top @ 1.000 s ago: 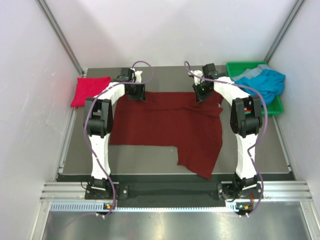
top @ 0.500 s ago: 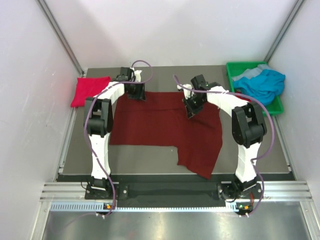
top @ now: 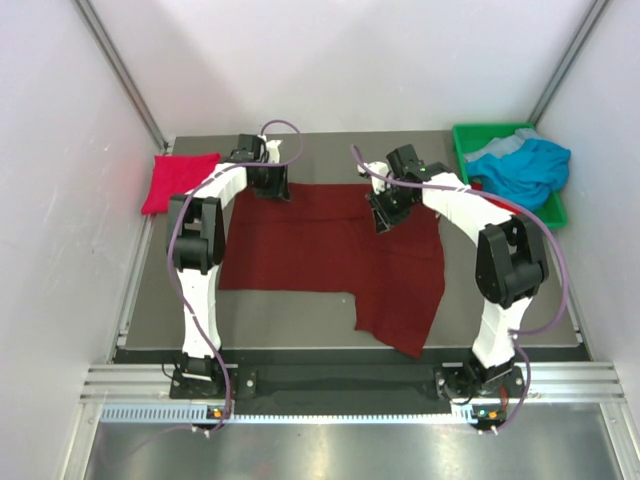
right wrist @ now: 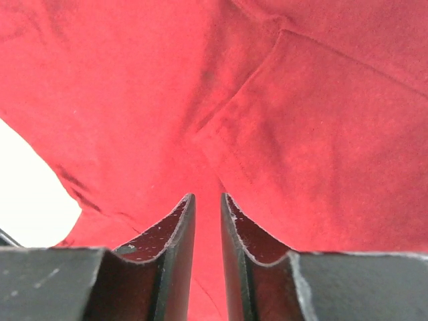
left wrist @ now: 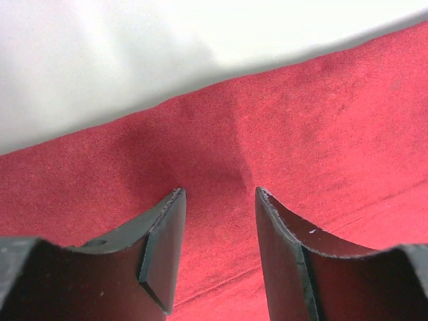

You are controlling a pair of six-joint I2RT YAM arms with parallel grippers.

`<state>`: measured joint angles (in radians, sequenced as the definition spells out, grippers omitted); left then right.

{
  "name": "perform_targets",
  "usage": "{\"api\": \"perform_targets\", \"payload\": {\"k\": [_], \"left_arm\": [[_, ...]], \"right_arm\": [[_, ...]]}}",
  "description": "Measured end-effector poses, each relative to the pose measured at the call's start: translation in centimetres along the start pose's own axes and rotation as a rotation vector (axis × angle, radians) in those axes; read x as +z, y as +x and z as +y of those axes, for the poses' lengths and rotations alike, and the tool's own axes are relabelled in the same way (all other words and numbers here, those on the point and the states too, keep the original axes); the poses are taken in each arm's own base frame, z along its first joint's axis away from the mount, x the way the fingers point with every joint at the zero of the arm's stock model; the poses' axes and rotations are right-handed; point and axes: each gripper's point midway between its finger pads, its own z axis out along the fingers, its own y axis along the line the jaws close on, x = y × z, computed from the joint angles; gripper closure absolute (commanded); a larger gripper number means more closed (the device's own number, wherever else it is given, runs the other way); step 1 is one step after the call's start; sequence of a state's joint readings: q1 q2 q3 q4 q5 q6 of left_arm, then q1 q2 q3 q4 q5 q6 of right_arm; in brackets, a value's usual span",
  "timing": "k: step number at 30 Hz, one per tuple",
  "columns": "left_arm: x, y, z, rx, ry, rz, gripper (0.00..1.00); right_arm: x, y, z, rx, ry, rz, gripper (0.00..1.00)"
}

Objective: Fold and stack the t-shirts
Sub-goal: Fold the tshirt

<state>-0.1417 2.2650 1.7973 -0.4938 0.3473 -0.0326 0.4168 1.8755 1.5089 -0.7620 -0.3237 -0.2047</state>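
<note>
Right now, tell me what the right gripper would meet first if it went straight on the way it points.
The maroon t-shirt: the right gripper points down into its cloth, with nothing between; whether it already touches is unclear.

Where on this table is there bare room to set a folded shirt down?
Bare: the near-left strip between the maroon shirt and the table edge, and the far strip behind it. Crowded: crimson shirt far left, green bin far right.

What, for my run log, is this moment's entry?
left gripper open at maroon t-shirt far edge; right gripper ajar over it; crimson t-shirt folded, far left; teal-blue t-shirt in green bin
</note>
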Motion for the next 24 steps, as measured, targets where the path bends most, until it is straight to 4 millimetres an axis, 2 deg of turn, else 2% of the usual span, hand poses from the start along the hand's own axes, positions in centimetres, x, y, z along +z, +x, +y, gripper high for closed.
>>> {"api": "perform_targets", "payload": {"k": [3,4,8,10,13,16,19,21,24], "left_arm": [[0.0,0.0,0.0,0.000,0.000,0.000,0.48],[0.0,0.0,0.0,0.001,-0.001,0.000,0.48],[0.0,-0.1,0.6,0.017,-0.041,-0.003,0.47],[-0.1,-0.4,1.4,0.042,-0.082,-0.005,0.46],[-0.3,-1.0,2.8,0.069,-0.145,-0.014,0.45],[-0.1,-1.8,4.3,0.071,-0.182,-0.019,0.45],[0.0,-2.5,5.3,0.060,-0.199,-0.019,0.45],[0.1,-2.6,5.6,0.057,-0.203,-0.018,0.45],[0.1,-2.5,5.7,0.049,-0.202,-0.016,0.46]], "right_arm": [[0.4,-0.3,-0.3,-0.003,0.006,0.002,0.76],[0.6,-0.4,-0.5,-0.003,0.010,-0.001,0.72],[1.8,-1.0,-2.3,0.053,0.027,-0.010,0.69],[2.4,-2.0,-4.4,0.117,0.047,-0.030,0.68],[2.8,-3.4,-8.8,0.193,0.094,-0.077,0.67],[2.5,-4.3,-12.9,0.253,0.139,-0.118,0.66],[1.7,-4.6,-16.2,0.295,0.182,-0.150,0.66],[1.2,-4.2,-17.4,0.316,0.200,-0.154,0.65],[0.9,-3.6,-18.1,0.345,0.206,-0.150,0.64]]}}
